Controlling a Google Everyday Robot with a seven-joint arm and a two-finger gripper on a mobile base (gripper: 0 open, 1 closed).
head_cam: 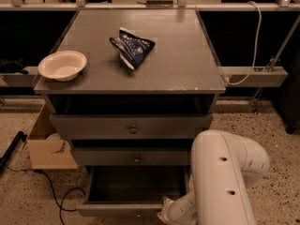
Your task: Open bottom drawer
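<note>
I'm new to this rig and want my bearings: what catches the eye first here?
The big white robot arm fills the lower right, with its pincer low at the front edge of the bottom drawer, which stands pulled out. On the grey cabinet top sit a pale bowl at the left edge and a crumpled blue snack bag near the middle.

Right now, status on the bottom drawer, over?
Gripper low, at right end of bottom drawer front. Drawer pulled out, open. Floor cable loops beside its left corner.
</note>
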